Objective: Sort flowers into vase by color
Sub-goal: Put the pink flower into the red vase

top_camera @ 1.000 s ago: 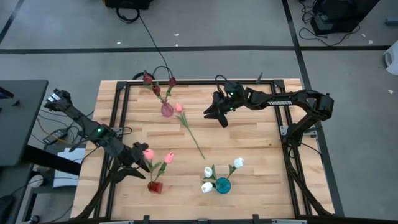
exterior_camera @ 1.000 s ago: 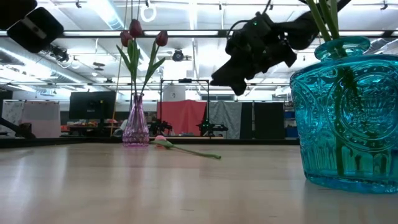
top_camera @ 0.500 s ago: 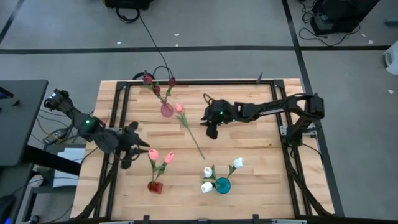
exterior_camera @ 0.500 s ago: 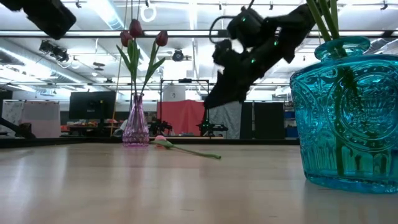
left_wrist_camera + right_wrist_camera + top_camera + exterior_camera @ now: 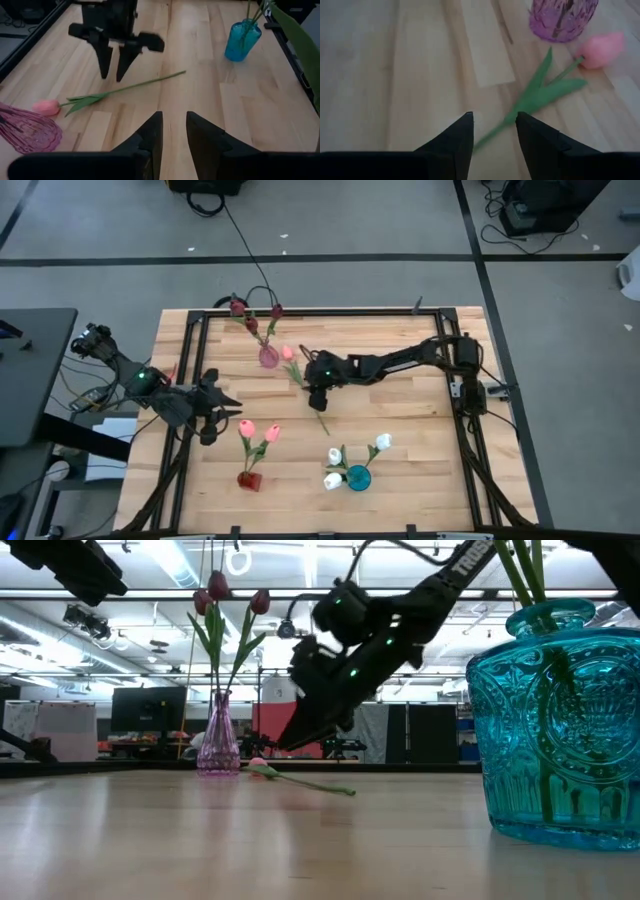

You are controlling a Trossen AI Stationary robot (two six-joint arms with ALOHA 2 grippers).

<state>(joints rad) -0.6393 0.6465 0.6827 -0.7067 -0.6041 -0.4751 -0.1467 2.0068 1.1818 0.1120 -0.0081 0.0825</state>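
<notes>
The right end effector (image 5: 318, 397) has swung across the desk (image 5: 400, 430) and now hovers open over the loose pink flower (image 5: 293, 363). Only its wrist view shows the stem between its fingers (image 5: 451, 142); the left end effector (image 5: 222, 418) waits, slightly parted.

Wooden table (image 5: 400, 430) with black frame (image 5: 300, 313); dark side table (image 5: 30, 370) — cable (image 5: 245, 250) on grey floor; monitors (image 5: 148, 710), red screen (image 5: 295, 727) behind.
</notes>
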